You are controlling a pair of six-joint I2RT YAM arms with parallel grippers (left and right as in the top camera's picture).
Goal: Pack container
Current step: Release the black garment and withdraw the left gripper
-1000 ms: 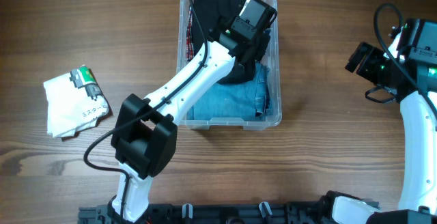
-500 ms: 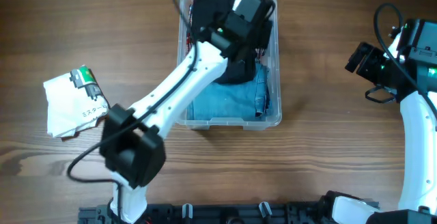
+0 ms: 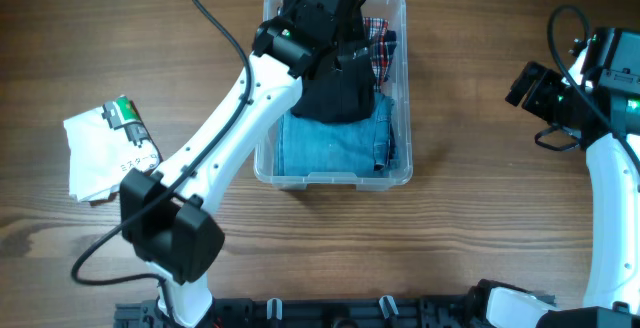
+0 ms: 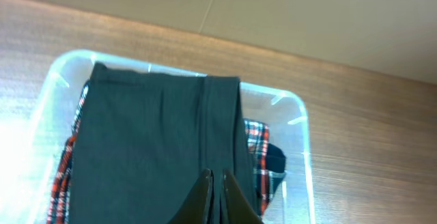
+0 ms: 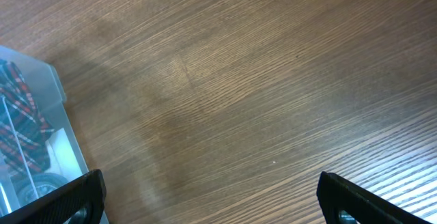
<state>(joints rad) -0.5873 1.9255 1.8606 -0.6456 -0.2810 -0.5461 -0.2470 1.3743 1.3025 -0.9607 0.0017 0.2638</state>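
The clear plastic container [image 3: 405,88] stands at the table's middle back, holding folded blue denim [image 3: 330,143], a red plaid cloth [image 3: 383,43] and a black garment [image 3: 335,93] on top. In the left wrist view the container's rim [image 4: 304,135] frames the black garment [image 4: 150,142], which lies flat, with plaid [image 4: 256,149] showing beside it. My left gripper [image 4: 217,183] hovers over the garment, fingers shut together with nothing seen between them. My left wrist [image 3: 325,3] sits over the container's far end. My right gripper [image 5: 208,193] is open over bare wood, to the right of the container [image 5: 41,87].
A white folded cloth with printed text [image 3: 105,153] and a small green item [image 3: 125,113] on it lie on the wooden table at the left. The right arm [image 3: 610,168] stands along the right edge.
My left gripper has gone from open to shut and pulled back toward the container's far end. The black garment and plaid now show more. The right arm has not moved.
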